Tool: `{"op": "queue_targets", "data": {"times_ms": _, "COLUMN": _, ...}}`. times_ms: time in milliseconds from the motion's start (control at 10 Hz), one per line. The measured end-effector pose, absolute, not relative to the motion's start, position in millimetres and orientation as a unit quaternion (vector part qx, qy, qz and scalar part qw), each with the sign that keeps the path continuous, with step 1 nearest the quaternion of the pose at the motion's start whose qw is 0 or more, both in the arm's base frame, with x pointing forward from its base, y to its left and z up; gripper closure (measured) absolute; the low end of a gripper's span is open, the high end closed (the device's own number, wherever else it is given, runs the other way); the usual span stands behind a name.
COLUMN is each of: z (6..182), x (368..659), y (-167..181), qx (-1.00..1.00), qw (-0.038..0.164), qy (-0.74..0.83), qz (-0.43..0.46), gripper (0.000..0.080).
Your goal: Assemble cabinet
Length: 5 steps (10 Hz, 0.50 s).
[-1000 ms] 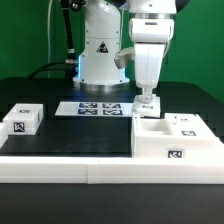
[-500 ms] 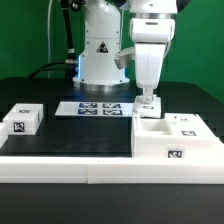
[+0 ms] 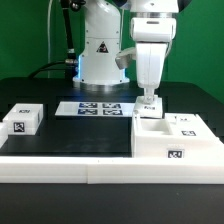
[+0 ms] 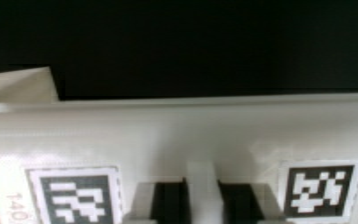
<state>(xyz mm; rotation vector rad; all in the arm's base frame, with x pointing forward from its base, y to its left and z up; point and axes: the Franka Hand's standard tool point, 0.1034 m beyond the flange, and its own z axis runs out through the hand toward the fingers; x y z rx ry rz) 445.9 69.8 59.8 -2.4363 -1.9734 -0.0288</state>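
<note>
Fingers (image 4: pixel 163 205) stand almost together, pinching a thin white edge of a separate tagged piece behind the cabinet (image 3: pixel 170 140). The cabinet rests on the dark surface (image 3: pixel 80 130), at 4 o'clock from the marker board (image 3: pixel 90 107).

Flipped through all 3 exterior shots and honestly can spot only a slight shift to the right over that 1 second. The gripper (image 3: pixel 148 100) is at the same height behind the cabinet (image 3: pixel 172 146), with only a slight drift to the right that I can make out. If anything else crept, it's too small to show here, and the wrist view has no earlier shot to compare.
</note>
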Motion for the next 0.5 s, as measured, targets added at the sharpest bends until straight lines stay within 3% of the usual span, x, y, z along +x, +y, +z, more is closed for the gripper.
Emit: {"op": "queue_targets", "data": {"times_ms": 500, "z": 58.3, "x": 453.7, "y": 73.6, "qx": -0.774, "qw": 0.004, "qy": -0.633, "qz": -0.010, "gripper": 0.0729}}
